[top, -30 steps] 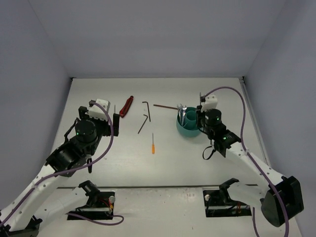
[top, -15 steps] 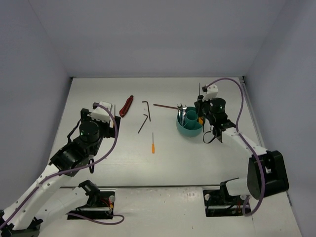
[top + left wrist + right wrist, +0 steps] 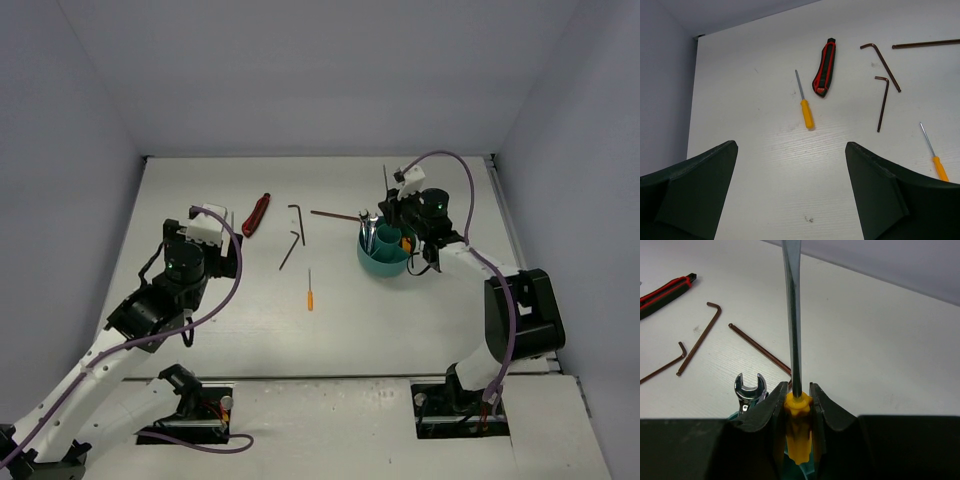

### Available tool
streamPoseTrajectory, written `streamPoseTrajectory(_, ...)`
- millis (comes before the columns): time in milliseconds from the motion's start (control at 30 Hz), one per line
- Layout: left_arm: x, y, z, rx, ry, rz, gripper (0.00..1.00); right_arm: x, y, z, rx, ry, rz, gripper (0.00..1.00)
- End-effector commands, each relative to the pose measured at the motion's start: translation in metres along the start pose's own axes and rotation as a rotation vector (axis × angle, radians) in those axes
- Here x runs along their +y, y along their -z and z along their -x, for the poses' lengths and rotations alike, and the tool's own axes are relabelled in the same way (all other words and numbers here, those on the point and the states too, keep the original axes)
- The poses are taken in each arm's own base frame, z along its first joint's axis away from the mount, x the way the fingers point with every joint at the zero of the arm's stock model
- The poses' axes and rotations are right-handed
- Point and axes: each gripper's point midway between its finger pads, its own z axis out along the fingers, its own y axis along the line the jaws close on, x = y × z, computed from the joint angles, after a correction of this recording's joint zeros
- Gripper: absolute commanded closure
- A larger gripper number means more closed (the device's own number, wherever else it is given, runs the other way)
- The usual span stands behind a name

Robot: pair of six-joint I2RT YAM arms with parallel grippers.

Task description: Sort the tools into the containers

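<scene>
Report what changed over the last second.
The right gripper, shut on a screwdriver throughout, swung left and farther back over the tub, its arm folding in behind it. The left arm shifted slightly; the left gripper stayed open. Nothing was grasped or released. The wrenches and loose tools stayed put.

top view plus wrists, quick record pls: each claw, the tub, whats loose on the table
right claw: shut on screwdriver, shaft up, over the tub
left claw: open, empty, above the table
tub contents: wrenches standing inside
loose on table: two loose screwdrivers, two hex keys, dark rod, red-black tool
</scene>
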Motion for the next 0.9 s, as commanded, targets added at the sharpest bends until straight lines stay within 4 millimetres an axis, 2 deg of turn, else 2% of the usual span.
streamPoseTrajectory(0, 0.002, -0.005, 0.013, -0.040, 0.021, 0.018, 0.14, 0.000, -0.012, 0.046, -0.145, 0.070, 0.048, 0.99)
streamPoseTrajectory(233, 0.001, -0.007, 0.011, -0.031, 0.017, 0.019, 0.14, 0.000, -0.020, 0.025, -0.117, 0.048, 0.074, 0.97)
streamPoseTrajectory(567, 0.000, -0.011, 0.008, -0.017, 0.009, 0.018, 0.14, -0.005, -0.013, 0.016, -0.113, 0.042, 0.070, 0.80)
streamPoseTrajectory(867, 0.000, -0.012, 0.007, -0.013, 0.010, 0.018, 0.14, 0.001, -0.013, 0.010, -0.115, 0.015, 0.098, 0.77)
